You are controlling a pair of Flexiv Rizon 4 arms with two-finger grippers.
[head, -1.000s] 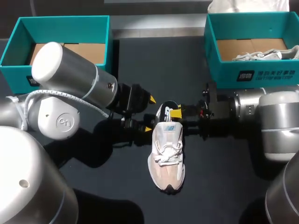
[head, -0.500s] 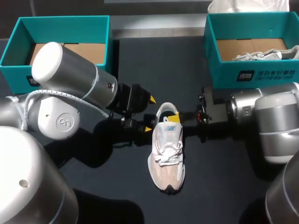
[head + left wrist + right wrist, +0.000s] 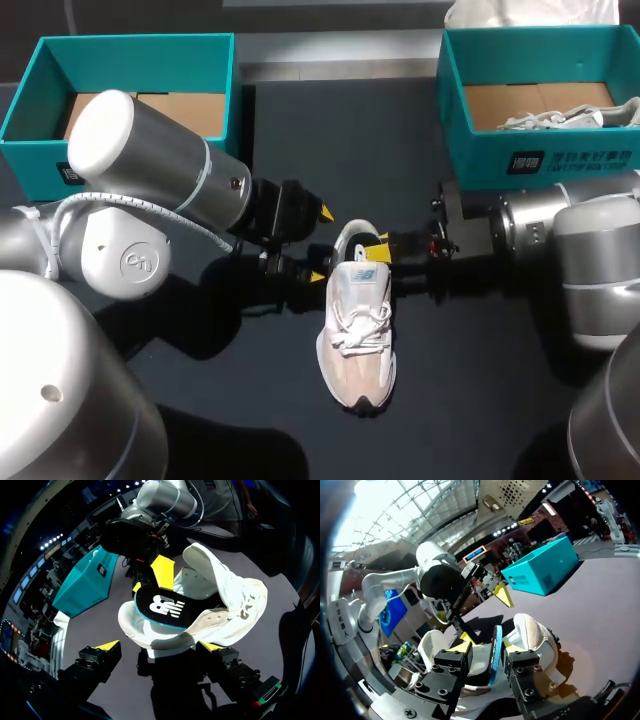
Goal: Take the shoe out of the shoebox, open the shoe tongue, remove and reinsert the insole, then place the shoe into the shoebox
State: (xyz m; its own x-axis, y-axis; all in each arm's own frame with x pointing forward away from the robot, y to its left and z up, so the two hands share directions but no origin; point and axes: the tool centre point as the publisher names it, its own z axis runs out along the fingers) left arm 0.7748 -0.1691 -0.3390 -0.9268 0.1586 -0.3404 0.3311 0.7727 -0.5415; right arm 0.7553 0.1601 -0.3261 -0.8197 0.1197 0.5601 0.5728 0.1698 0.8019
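A white and pink sneaker [image 3: 356, 335] lies mid-table, toe towards the near edge; it also shows in the left wrist view [image 3: 225, 605]. Its black insole [image 3: 165, 607] sticks partly out of the shoe's mouth. My right gripper [image 3: 375, 245] is at the heel from the right. In its own view the insole [image 3: 495, 652] stands edge-on between its fingers, with a gap to one finger, so the right gripper [image 3: 487, 650] is open. My left gripper [image 3: 321, 244] stands wide open just left of the heel. Its own view shows the left gripper [image 3: 160, 647] with nothing between its tips.
A teal shoebox [image 3: 130, 45] with a bare cardboard floor stands at the back left. A second teal shoebox [image 3: 560, 160] at the back right holds another white shoe [image 3: 570, 117]. Both arms' bulky bodies flank the sneaker.
My right gripper moved forward at the heel and shut, then drew back a little and opened around the insole. The insole, raised above the heel a second ago, sits lower. The left arm stayed still.
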